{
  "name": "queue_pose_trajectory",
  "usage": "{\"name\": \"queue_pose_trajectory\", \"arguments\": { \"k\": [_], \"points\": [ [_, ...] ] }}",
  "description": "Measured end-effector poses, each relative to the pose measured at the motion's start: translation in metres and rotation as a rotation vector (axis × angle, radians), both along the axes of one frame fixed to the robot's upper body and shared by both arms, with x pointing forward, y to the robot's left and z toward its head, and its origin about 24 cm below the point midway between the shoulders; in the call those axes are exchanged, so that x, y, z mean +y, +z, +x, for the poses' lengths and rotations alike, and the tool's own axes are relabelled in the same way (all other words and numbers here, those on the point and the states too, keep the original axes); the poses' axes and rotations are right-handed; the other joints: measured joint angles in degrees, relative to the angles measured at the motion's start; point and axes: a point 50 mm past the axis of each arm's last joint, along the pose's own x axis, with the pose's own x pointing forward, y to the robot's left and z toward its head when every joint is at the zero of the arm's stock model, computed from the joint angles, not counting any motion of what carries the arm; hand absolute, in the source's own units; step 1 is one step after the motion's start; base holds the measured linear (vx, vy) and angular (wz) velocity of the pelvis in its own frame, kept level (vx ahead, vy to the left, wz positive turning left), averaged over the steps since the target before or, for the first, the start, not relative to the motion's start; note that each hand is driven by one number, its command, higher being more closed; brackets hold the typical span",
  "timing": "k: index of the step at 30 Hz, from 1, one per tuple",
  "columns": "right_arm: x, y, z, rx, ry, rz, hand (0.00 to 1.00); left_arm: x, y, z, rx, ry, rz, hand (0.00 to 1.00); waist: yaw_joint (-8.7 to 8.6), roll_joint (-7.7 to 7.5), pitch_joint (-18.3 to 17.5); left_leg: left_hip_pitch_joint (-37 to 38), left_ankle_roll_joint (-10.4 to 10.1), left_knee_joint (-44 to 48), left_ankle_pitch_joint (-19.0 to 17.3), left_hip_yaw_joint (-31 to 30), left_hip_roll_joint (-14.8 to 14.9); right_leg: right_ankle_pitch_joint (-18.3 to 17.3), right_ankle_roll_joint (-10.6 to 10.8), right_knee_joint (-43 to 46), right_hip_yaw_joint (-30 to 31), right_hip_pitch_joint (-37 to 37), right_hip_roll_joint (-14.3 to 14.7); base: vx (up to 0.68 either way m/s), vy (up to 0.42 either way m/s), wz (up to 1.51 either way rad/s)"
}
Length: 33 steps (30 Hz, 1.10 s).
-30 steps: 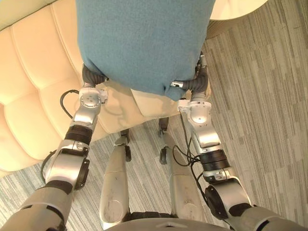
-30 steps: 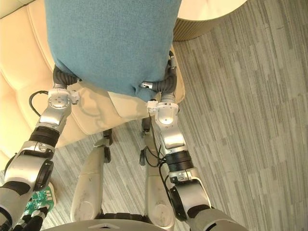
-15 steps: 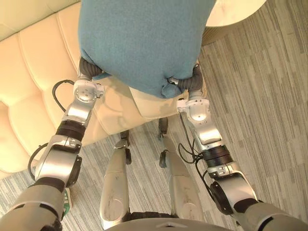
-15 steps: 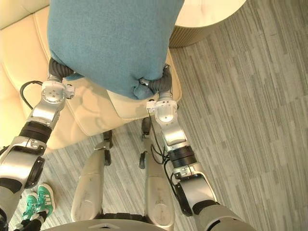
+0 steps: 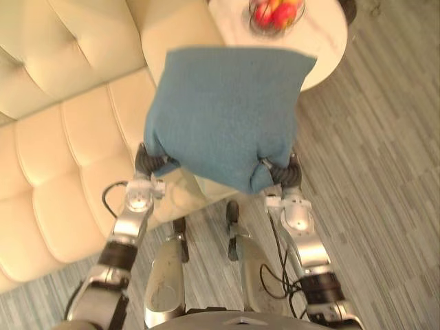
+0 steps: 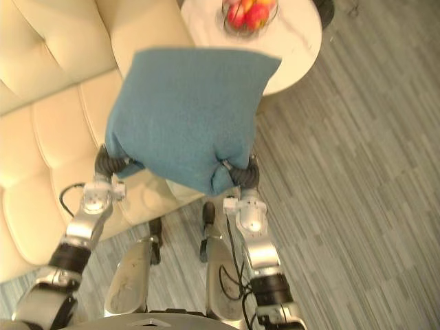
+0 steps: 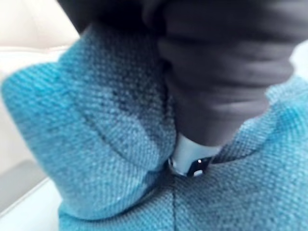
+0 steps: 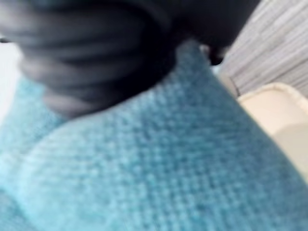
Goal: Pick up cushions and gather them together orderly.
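Note:
A teal blue cushion (image 5: 227,113) hangs in the air over the front edge of the cream sofa (image 5: 69,151), held by its two lower corners. My left hand (image 5: 148,161) grips the lower left corner, and its wrist view has a fingertip (image 7: 192,164) dug into a fold of the cushion's cloth (image 7: 96,144). At the lower right corner my right hand (image 5: 283,173) is shut on bunched cloth. The blue weave (image 8: 144,168) lies close under the right hand's dark cover (image 8: 86,53). Most of both hands' fingers are hidden behind the cushion.
A round white table (image 5: 326,41) stands past the cushion with a bowl of red and yellow fruit (image 5: 277,14) on it. The sofa's tufted back (image 5: 41,48) runs along the left. Grey striped floor (image 5: 371,172) opens to the right.
Both hands have curled tighter on the cushion's lower corners, bunching the cloth. The cushion now sits lower and closer in to me. The camera has shifted, bringing the table and fruit bowl into sight.

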Motion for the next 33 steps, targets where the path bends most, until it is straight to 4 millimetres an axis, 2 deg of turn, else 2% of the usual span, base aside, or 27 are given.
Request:
{"name": "queue_pose_trajectory", "arguments": {
  "k": [5, 7, 9, 15, 21, 27, 30, 31, 32, 33],
  "points": [
    [-0.003, -0.014, -0.036, 0.062, 0.020, 0.025, 1.00, -0.001, -0.026, -0.043, 0.070, -0.019, -0.063, 1.00, -0.22, 0.30, -6.8, 5.1, -0.3, -1.8, -0.8, 0.2, -0.1, -2.0, 0.3, 0.2, -0.3, 4.2, -0.2, 0.11, 0.022, 0.00],
    [-0.003, -0.016, -0.043, 0.075, 0.039, 0.029, 1.00, -0.001, -0.027, -0.054, 0.073, -0.029, -0.073, 1.00, -0.54, 0.48, -7.6, 7.3, -0.3, -2.6, -0.9, 0.2, -0.4, -3.0, 0.5, 0.7, -0.6, 6.0, -0.6, 0.11, 0.041, 0.08],
    [-0.004, -0.023, -0.052, 0.109, 0.054, 0.028, 1.00, 0.000, -0.032, -0.068, 0.096, -0.031, -0.092, 1.00, -0.56, 0.82, -10.3, 8.9, -0.2, -3.4, -1.0, 0.1, -0.8, -3.9, 0.9, 1.0, -0.8, 7.0, -0.9, 0.12, 0.055, 0.08],
    [-0.003, -0.033, -0.067, 0.172, 0.093, -0.003, 1.00, 0.000, -0.053, -0.100, 0.189, -0.010, -0.148, 1.00, -0.38, 2.72, -15.2, 13.6, 0.1, -5.4, -1.3, -1.1, -1.5, -5.3, 1.3, 0.7, -2.2, 11.7, -1.7, 0.05, 0.031, 0.12],
    [-0.002, -0.041, -0.075, 0.214, 0.111, -0.005, 1.00, 0.000, -0.061, -0.114, 0.233, 0.013, -0.193, 1.00, 0.20, 3.12, -17.7, 15.3, 0.2, -5.5, -1.3, -3.6, -1.5, -5.4, 1.2, -0.8, -4.8, 15.4, -1.9, 0.01, 0.003, 0.20],
    [-0.002, -0.040, -0.075, 0.208, 0.114, 0.003, 1.00, 0.002, -0.042, -0.112, 0.150, 0.014, -0.211, 1.00, 0.90, 3.48, -17.3, 7.9, -0.7, 3.0, -4.1, -9.4, -1.4, -6.9, 1.0, 2.7, -11.1, 14.0, -3.0, -0.07, -0.001, 0.55],
    [-0.006, -0.035, -0.071, 0.179, 0.084, 0.000, 1.00, 0.000, -0.027, -0.104, 0.081, 0.003, -0.213, 1.00, 0.80, 3.05, -17.0, 4.0, 2.4, 6.4, -5.6, -0.2, 2.3, -7.5, 0.7, 4.5, -17.6, 12.3, -7.6, -0.15, 0.081, 1.25],
    [-0.007, -0.030, -0.066, 0.152, 0.069, -0.003, 1.00, -0.003, -0.022, -0.097, 0.051, 0.005, -0.224, 1.00, 1.06, 3.15, -16.1, 3.1, 4.7, 11.5, -7.0, 5.3, 5.6, -7.7, 0.8, 5.7, -19.8, 12.5, -10.1, -0.15, 0.186, 1.05],
    [-0.007, -0.027, -0.063, 0.135, 0.070, -0.004, 1.00, -0.005, -0.019, -0.094, 0.038, 0.011, -0.240, 1.00, 0.90, 2.51, -15.9, 3.4, 4.9, 14.0, -7.2, 8.0, 8.0, -7.6, 1.0, 6.0, -21.5, 12.8, -12.0, -0.16, 0.259, 1.24],
    [-0.009, -0.023, -0.061, 0.113, 0.060, -0.007, 1.00, -0.007, -0.016, -0.091, 0.021, 0.005, -0.254, 1.00, 0.69, 2.59, -15.9, 4.3, 4.7, 15.6, -7.3, 10.2, 10.9, -6.9, 1.9, 5.8, -23.1, 13.4, -14.2, -0.11, 0.263, 1.02]
  ]
}}
